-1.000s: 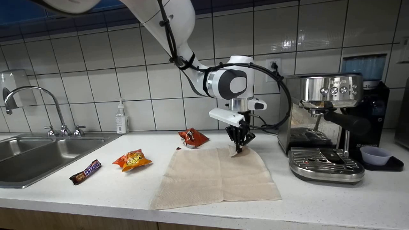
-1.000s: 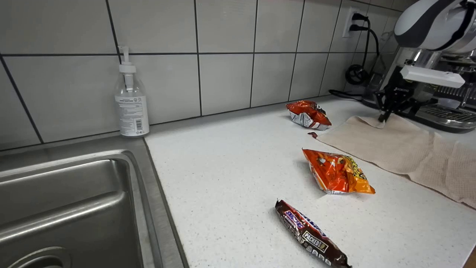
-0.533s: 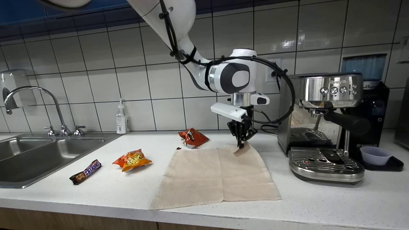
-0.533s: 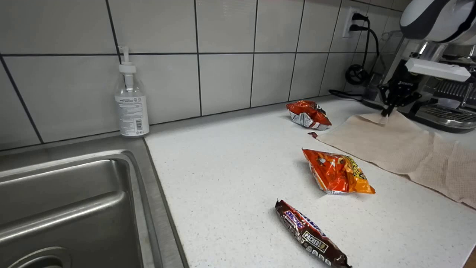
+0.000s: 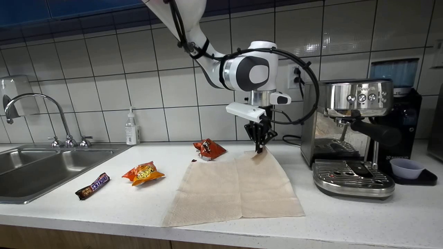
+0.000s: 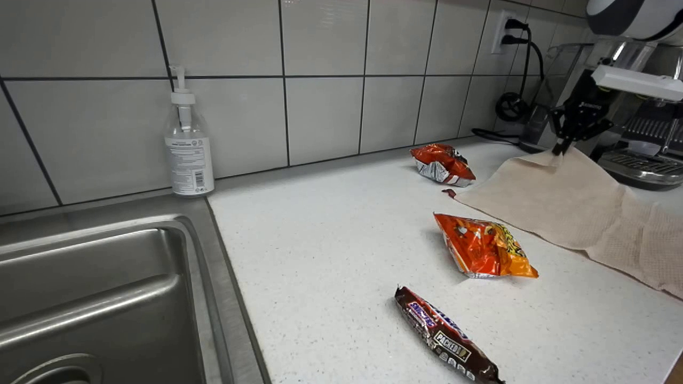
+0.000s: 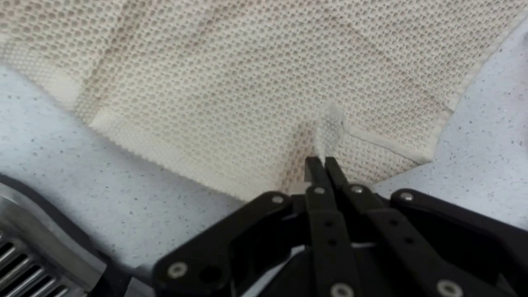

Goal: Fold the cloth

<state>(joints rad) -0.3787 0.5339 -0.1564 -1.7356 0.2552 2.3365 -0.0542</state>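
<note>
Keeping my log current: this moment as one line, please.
gripper: shut on cloth | cloth: gripped part raised, most spread on counter | fold: unfinished

There's a steel sink in the white bench, with a curved tap and a pump bottle standing by its corner. A chocolate bar and an orange snack bag lie near each other, a red bag nearer the tiled wall. Farther along, a shiny coffee machine stands beside a black grinder and a pale bowl.
</note>
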